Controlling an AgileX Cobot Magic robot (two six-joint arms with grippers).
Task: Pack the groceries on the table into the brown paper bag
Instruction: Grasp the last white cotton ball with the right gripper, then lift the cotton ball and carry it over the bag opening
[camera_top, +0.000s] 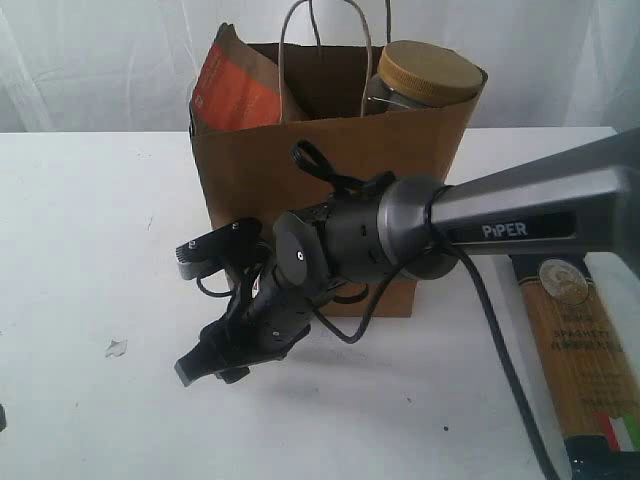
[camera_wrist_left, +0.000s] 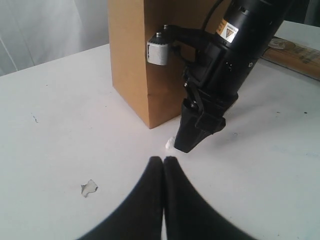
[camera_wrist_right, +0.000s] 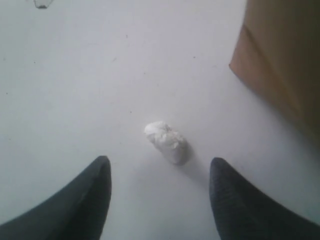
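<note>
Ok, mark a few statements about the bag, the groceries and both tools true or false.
1. The tan-lidded jar sits in the brown paper bag. True.
2. The spaghetti packet is inside the bag. False: it lies on the table beside the bag.
3. The right tool is shut. False: it is open, close to a small white bit on the table.
4. The left tool is shut and holds nothing. True.
</note>
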